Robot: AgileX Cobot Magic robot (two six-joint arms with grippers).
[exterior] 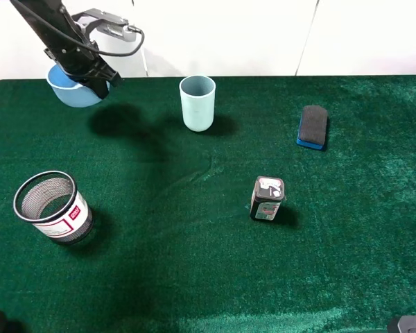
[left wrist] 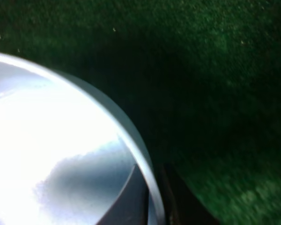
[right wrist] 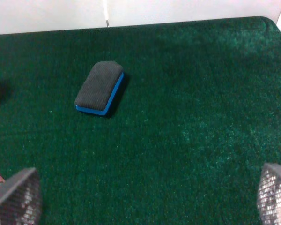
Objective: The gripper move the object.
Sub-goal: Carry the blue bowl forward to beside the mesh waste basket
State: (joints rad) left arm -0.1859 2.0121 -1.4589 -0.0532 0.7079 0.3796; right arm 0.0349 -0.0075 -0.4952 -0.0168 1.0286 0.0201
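The light blue bowl [exterior: 68, 91] with a whitish inside is at the back left corner of the green table, partly hidden by my left arm. My left gripper [exterior: 97, 78] is shut on its right rim. In the left wrist view the bowl [left wrist: 61, 154] fills the lower left of the frame, and its rim sits between the two dark fingers of my left gripper [left wrist: 152, 199], one inside and one outside. A dark shadow on the cloth to the bowl's right suggests it hangs just above the table. My right gripper [right wrist: 144, 194] is open and empty at the front right.
A pale teal cup [exterior: 197, 103] stands at the back middle. A black mesh cup [exterior: 53, 206] stands front left. A small dark box [exterior: 267, 198] lies mid-table. A blue-and-black eraser [exterior: 313, 126] lies back right, also shown in the right wrist view [right wrist: 99, 87].
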